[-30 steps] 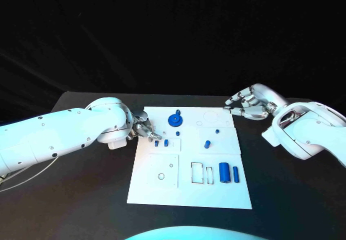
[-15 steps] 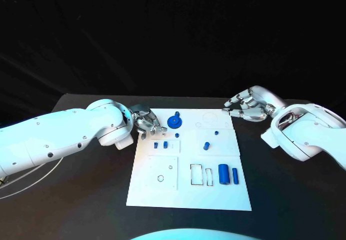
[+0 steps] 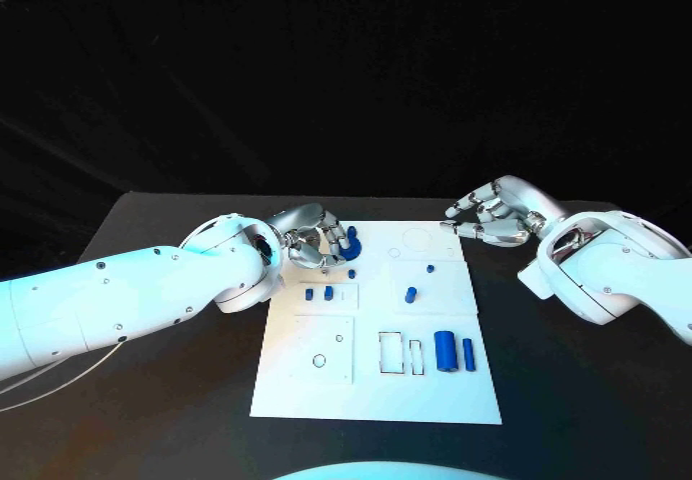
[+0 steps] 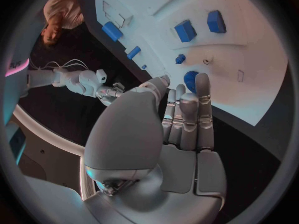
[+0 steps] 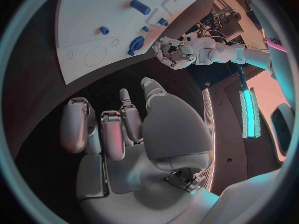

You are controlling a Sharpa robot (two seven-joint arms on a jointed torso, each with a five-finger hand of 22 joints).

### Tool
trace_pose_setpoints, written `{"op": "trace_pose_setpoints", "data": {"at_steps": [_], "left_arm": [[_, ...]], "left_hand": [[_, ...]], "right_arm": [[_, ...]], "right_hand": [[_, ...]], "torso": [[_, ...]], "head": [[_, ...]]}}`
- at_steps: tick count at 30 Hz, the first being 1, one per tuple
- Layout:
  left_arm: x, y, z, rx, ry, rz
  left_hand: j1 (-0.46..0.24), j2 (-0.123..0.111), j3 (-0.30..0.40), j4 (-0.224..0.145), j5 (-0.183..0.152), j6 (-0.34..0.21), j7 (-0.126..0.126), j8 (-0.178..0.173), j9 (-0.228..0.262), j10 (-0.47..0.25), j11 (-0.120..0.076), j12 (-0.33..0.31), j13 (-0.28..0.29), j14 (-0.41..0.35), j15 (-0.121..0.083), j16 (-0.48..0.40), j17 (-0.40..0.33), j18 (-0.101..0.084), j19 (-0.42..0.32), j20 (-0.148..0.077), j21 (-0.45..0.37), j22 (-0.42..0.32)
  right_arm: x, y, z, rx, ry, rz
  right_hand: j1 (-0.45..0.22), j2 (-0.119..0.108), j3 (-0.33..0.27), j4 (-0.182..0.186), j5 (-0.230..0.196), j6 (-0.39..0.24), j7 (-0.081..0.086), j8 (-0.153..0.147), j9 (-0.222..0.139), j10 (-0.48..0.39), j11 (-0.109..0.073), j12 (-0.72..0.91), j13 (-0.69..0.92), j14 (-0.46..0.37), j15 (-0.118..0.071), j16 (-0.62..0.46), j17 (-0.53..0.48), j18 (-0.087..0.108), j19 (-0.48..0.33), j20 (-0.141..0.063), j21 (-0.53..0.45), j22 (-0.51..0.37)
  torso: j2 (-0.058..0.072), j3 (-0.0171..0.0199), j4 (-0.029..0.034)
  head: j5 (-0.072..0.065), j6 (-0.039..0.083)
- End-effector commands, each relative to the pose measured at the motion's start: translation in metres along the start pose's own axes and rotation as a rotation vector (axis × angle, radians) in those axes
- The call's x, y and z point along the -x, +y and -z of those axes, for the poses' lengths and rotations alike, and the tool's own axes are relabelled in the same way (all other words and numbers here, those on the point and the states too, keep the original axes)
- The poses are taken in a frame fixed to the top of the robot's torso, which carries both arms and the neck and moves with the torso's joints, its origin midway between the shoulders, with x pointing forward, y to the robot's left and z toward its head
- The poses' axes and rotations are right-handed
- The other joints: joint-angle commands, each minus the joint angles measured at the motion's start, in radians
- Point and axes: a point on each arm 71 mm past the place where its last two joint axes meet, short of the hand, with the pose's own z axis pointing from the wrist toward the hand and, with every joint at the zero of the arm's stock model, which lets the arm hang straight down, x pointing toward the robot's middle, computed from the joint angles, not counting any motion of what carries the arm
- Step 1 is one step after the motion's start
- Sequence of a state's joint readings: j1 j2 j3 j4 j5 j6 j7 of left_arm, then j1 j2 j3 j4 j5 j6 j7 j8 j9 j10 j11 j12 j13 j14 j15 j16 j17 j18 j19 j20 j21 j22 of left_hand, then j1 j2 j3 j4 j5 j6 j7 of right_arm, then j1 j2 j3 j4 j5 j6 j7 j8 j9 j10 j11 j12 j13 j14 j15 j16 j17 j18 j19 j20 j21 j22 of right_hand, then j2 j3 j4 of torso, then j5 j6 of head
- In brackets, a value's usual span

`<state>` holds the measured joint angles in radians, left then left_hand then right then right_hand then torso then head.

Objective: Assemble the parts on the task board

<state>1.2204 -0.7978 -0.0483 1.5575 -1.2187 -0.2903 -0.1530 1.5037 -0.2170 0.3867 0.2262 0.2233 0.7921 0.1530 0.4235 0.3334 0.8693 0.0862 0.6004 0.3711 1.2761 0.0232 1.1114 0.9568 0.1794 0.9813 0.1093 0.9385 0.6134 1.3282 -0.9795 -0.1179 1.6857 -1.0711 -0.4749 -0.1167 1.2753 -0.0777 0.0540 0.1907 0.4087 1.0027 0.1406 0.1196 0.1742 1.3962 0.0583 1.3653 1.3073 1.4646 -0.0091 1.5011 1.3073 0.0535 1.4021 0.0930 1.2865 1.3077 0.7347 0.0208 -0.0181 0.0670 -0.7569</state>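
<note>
The white task board [image 3: 378,385] lies mid-table. Near its far edge sits a blue gear [image 3: 352,245], also seen from both wrists [image 4: 192,79] [image 5: 137,43]. My left hand [image 3: 307,240] is at that gear's left side, its curved fingers [image 4: 187,112] reaching over the gear and holding nothing. Two small blue blocks [image 3: 319,293] lie just nearer. Further parts are a short peg [image 3: 411,295], a thick cylinder [image 3: 444,350] and a thin bar [image 3: 467,352]. My right hand [image 3: 490,218] hovers off the board's far right corner, fingers loosely bent, with nothing in it.
Outlined slots [image 3: 400,352] and a small hole [image 3: 320,358] mark the board's near half. A faint circle [image 3: 423,238] is drawn near the far right corner. Black table [image 3: 159,400] surrounds the board on all sides.
My left hand has moved from the board's left edge, by the two small blocks, away and rightward to the blue gear. The right hand has barely shifted.
</note>
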Motion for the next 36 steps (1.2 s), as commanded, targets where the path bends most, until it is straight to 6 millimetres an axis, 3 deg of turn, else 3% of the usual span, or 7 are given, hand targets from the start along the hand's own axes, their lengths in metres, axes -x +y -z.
{"op": "trace_pose_setpoints", "data": {"at_steps": [1,9,23,36], "left_arm": [[-0.004,-0.011,-0.003,-0.116,-0.024,-0.197],[-0.02,-0.013,-0.013,-0.111,0.042,-0.34],[-0.028,-0.014,-0.02,-0.084,0.099,-0.39],[-0.033,-0.016,-0.024,-0.073,0.138,-0.402]], "left_hand": [[0.013,-0.005,0.011,-0.003,0.001,0.012,-0.003,-0.017,-0.024,0.0,0.005,-0.023,-0.031,-0.007,-0.002,-0.004,-0.016,0.005,0.003,0.003,0.009,0.006],[0.005,-0.022,0.024,0.002,0.0,0.062,-0.015,-0.069,-0.091,0.017,0.003,-0.082,-0.116,0.023,-0.005,0.047,-0.021,0.005,0.007,0.004,0.039,0.027],[0.001,-0.024,0.026,0.002,0.0,0.098,-0.017,-0.096,-0.124,0.028,0.006,-0.121,-0.166,0.04,-0.004,0.087,-0.014,0.005,0.009,0.006,0.057,0.041],[0.011,-0.012,0.043,-0.007,0.001,0.142,-0.02,-0.115,-0.148,0.074,0.003,-0.145,-0.202,0.063,-0.007,0.134,0.012,-0.004,0.043,0.007,0.108,0.104]], "right_arm": [[-0.001,0.001,0.0,0.01,0.006,0.0],[-0.002,0.002,0.0,0.012,0.009,-0.001],[-0.002,0.002,0.0,0.013,0.01,-0.001],[-0.003,0.003,0.0,0.015,0.011,-0.001]], "right_hand": [[-0.002,0.005,-0.001,0.005,0.005,0.0,-0.003,0.004,0.001,-0.004,-0.003,-0.006,0.058,0.073,-0.007,-0.003,0.126,0.019,-0.005,-0.001,-0.005,0.034],[-0.001,0.006,0.0,0.005,0.006,-0.001,-0.003,0.004,0.001,-0.004,-0.003,-0.005,0.058,0.073,-0.007,-0.003,0.127,0.019,-0.005,-0.001,-0.005,0.034],[-0.001,0.006,0.0,0.005,0.006,-0.001,-0.003,0.004,0.001,-0.004,-0.003,-0.005,0.058,0.073,-0.007,-0.003,0.127,0.019,-0.005,-0.001,-0.005,0.034],[0.001,0.007,0.0,0.005,0.008,-0.001,-0.003,0.005,0.001,-0.003,-0.003,-0.005,0.059,0.073,-0.008,-0.003,0.127,0.019,-0.005,-0.002,-0.005,0.035]], "torso": [[0.001,0.0001,-0.0003],[0.002,0.0001,-0.0018],[0.001,0.0003,-0.0004],[0.0,0.0001,0.0001]], "head": [[0.001,0.002],[-0.002,0.003],[-0.006,-0.002],[-0.006,-0.004]]}}
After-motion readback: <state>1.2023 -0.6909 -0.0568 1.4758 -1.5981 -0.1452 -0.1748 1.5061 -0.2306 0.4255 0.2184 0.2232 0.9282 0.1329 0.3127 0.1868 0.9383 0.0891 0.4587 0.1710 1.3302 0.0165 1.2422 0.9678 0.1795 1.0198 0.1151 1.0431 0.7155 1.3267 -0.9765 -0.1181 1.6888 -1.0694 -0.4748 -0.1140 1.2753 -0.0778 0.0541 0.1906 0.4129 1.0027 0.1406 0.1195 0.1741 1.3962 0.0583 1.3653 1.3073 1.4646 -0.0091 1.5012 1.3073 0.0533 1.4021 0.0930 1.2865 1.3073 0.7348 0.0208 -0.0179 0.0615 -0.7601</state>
